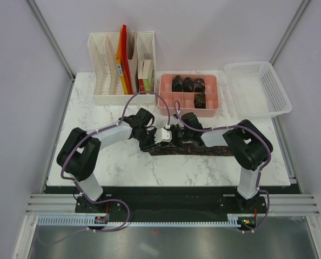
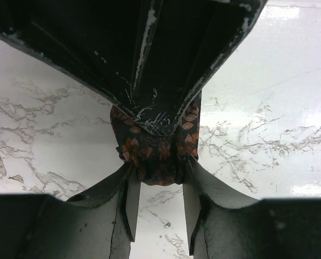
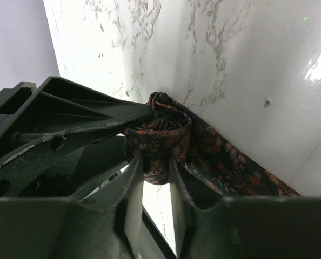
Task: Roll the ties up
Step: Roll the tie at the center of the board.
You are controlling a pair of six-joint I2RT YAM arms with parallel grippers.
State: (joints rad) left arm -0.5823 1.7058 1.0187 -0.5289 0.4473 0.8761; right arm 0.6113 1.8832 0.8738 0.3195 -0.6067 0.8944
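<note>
A dark tie with a reddish leaf pattern [image 1: 204, 150] lies as a long strip across the middle of the marble table, its left end wound into a small roll [image 3: 161, 137]. My left gripper [image 1: 153, 136] and right gripper [image 1: 176, 133] meet at that roll from opposite sides. In the left wrist view the left gripper [image 2: 159, 171] is opening around the roll [image 2: 158, 154], with the right gripper's black body above it. In the right wrist view the right gripper [image 3: 155, 162] pinches the same roll, and the loose strip [image 3: 231, 170] trails off to the right. Several rolled ties [image 1: 187, 83] sit in a pink tray.
The pink compartment tray [image 1: 163, 89] stands at the back centre. A white file organiser with folders [image 1: 122, 65] is at the back left. A white mesh basket [image 1: 258, 89] sits at the back right, by the table's edge.
</note>
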